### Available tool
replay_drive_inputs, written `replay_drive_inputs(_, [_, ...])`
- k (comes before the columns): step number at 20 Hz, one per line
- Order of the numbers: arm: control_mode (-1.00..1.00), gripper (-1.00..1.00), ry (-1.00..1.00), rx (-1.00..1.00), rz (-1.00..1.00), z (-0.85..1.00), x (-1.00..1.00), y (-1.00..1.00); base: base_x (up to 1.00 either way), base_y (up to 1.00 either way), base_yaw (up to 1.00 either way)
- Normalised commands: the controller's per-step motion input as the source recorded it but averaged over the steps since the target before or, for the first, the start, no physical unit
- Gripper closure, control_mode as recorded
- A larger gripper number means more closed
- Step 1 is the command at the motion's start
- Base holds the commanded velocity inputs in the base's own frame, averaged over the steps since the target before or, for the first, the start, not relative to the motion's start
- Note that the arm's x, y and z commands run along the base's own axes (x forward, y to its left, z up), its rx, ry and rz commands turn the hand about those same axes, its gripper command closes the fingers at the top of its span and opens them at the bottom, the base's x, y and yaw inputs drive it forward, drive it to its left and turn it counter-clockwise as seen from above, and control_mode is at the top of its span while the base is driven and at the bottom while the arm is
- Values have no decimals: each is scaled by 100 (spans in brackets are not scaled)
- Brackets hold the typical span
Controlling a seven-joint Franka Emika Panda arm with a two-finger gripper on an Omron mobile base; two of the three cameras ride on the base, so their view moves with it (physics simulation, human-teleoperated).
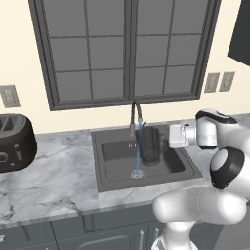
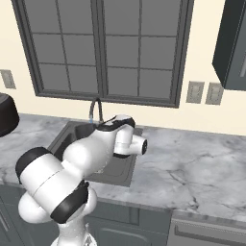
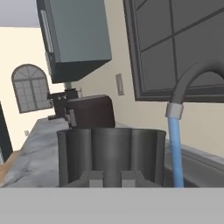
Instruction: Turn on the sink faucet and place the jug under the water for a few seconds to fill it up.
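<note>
Water on, jug held beside the stream
Gripper (image 3: 112, 177) clamped on jug (image 1: 149, 144); water (image 1: 138, 149) from sink faucet (image 1: 135, 113) falls just left, missing it

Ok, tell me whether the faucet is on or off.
On. A thin blue stream of water falls from the faucet spout to the sink drain, just beside the jug.

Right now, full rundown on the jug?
The jug is a dark, smoky, see-through cylinder with an open top, upright over the sink. The end effector is shut on its near wall. The water falls just beside it, past its rim and down to the drain, so it isn't filling. Handle not visible.
</note>
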Motion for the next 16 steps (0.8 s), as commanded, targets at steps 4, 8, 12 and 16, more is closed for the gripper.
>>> replay_drive_inputs(4, [-100, 100, -2, 2, 0, -16, 17, 0, 0, 0, 0])
replay_drive_inputs(8, [-100, 100, -4, 4, 0, -17, 11, 0, 0, 0, 0])
replay_drive_inputs(12, [-100, 100, -4, 6, 0, -17, 10, 0, 0, 0, 0])
replay_drive_inputs(16, [-100, 100, -7, 8, 0, -10, 6, 0, 0, 0, 0])
